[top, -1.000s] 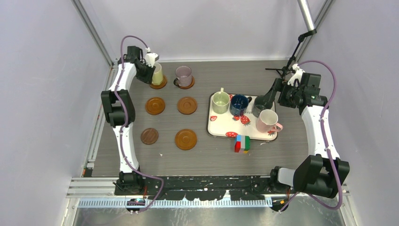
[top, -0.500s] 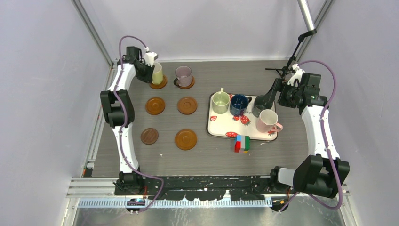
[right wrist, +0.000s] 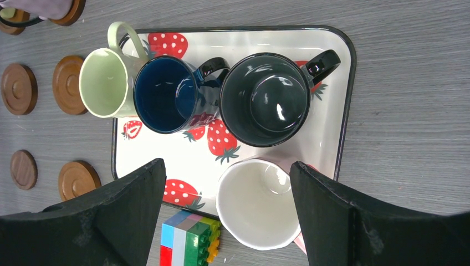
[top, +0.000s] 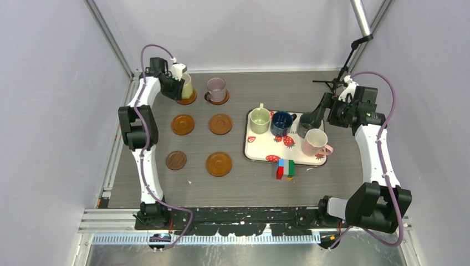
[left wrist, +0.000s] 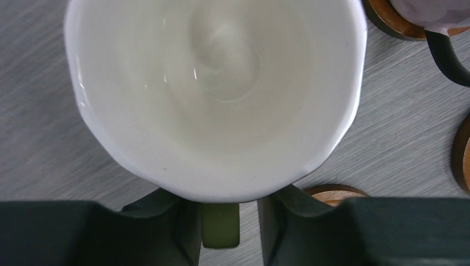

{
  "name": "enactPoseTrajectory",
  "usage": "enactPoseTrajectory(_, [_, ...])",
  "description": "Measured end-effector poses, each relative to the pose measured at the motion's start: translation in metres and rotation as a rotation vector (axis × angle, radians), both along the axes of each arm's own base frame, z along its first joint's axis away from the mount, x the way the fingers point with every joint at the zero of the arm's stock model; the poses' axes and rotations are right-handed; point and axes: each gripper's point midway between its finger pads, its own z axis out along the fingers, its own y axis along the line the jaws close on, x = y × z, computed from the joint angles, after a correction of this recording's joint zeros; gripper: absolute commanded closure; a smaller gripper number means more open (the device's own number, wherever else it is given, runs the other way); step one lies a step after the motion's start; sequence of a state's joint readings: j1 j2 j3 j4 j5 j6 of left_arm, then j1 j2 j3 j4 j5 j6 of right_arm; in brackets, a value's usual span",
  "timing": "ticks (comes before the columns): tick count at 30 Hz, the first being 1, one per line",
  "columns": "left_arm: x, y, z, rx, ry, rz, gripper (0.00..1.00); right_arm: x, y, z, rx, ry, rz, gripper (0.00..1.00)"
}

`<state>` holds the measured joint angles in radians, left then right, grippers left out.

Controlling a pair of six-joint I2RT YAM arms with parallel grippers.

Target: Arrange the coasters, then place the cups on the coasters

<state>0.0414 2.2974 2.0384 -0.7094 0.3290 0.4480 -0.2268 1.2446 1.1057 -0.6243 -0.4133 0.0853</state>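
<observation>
- Top external: the left gripper [top: 178, 84] is hanging at the pale yellow cup [top: 187, 87] sitting on the far-left coaster [top: 188, 100]; the right gripper [top: 315, 117] is hovering over the tray [top: 260, 152].
- Left wrist: its jaws are straddling the cup's handle [left wrist: 220, 228], slightly parted.
- Right wrist: its fingers [right wrist: 119, 208] are standing wide apart, empty, above the pink cup [right wrist: 255, 208].

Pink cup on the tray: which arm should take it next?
Right. The right gripper hangs open over the tray, the pink cup framed in its wrist view; the left gripper is far off, straddling the handle of the yellow cup on a coaster.
</observation>
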Motion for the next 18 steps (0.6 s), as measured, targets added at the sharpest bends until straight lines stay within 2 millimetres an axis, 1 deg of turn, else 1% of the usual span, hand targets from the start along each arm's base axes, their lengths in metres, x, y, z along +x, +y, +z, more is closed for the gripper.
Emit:
enactPoseTrajectory(4, [-0.006, 0.000, -0.006, -0.003, 0.027, 0.002, 0.49, 0.000, 0.000, 0.000, 0.000, 0.001, 0.000, 0.14])
enactPoseTrajectory(6, [-0.006, 0.000, -0.006, -0.002, 0.028, 0.003, 0.43, 0.000, 0.000, 0.000, 0.000, 0.001, 0.000, 0.14])
enactPoseTrajectory(9, [-0.006, 0.000, -0.006, -0.003, 0.028, 0.004, 0.35, 0.000, 0.000, 0.000, 0.000, 0.001, 0.000, 0.14])
enactPoseTrajectory(11, [-0.007, 0.002, -0.005, -0.004, 0.030, 0.008, 0.25, 0.000, 0.000, 0.000, 0.000, 0.001, 0.000, 0.14])
enactPoseTrajectory(12, [-0.008, 0.003, -0.003, -0.004, 0.030, 0.010, 0.15, 0.000, 0.000, 0.000, 0.000, 0.001, 0.000, 0.14])
enactPoseTrajectory(13, [-0.010, 0.004, -0.001, -0.005, 0.029, 0.012, 0.09, 0.000, 0.000, 0.000, 0.000, 0.001, 0.000, 0.14])
enactPoseTrajectory(15, [-0.015, 0.007, 0.005, -0.009, 0.029, 0.024, 0.07, 0.000, 0.000, 0.000, 0.001, 0.001, 0.000, 0.14])
enactPoseTrajectory(16, [-0.018, 0.009, 0.011, -0.012, 0.026, 0.034, 0.06, 0.000, 0.000, 0.000, 0.000, 0.001, 0.000, 0.14])
enactPoseTrajectory(18, [-0.025, 0.014, 0.031, -0.014, 0.006, 0.049, 0.05, 0.000, 0.000, 0.000, 0.001, 0.001, 0.001, 0.13])
